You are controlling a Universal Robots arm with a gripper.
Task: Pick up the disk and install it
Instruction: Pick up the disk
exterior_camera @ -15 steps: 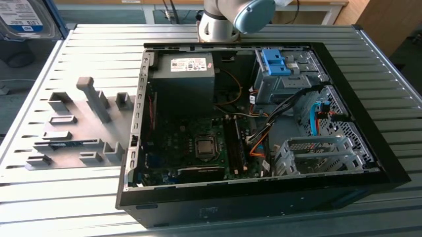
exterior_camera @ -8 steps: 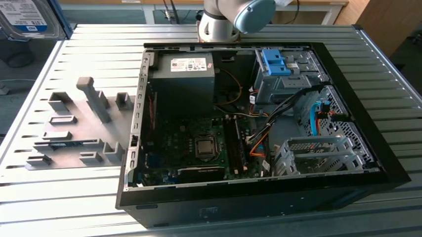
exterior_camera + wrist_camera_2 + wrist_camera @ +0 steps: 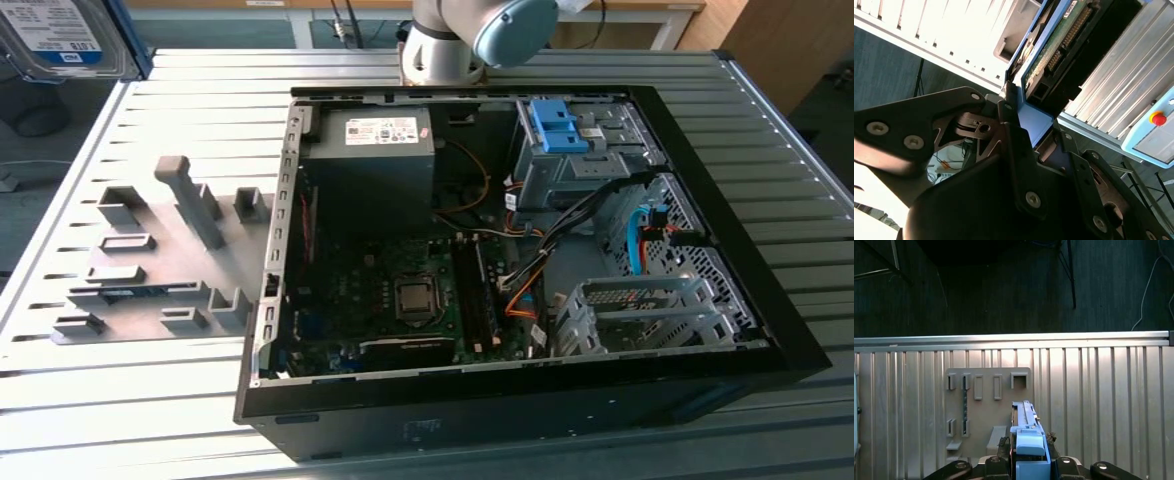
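an open black computer case (image 3: 534, 415) lay on its side on a ribbed metal surface (image 3: 160, 400). inside it were a green motherboard (image 3: 360, 285), a grey power supply box (image 3: 367, 180) with a white sticker (image 3: 383, 130), loose cables (image 3: 527, 275), a bare blue bracket (image 3: 554, 125) seated in a metal cage at the far end, and a silver drive cage (image 3: 641, 315) at the near end. beside the case, toward the exterior view's left, a grey fixture plate (image 3: 160, 265) with raised holders rested on the surface.

the disk (image 3: 60, 35) (image 3: 1054, 55) (image 3: 1026, 437) was held up clear of the surface. in the exterior view it sat in the far corner at the exterior view's left, its white-and-blue label facing the camera. the print on the label and on the sticker was too small to read.

in both wrist views the hand (image 3: 1035, 131) (image 3: 1030, 462) was closed narrow on the disk's blue frame. the second wrist view showed the disk's green circuit board side and, beyond it, a red button (image 3: 1157, 118) on a pale blue panel (image 3: 1154, 142).
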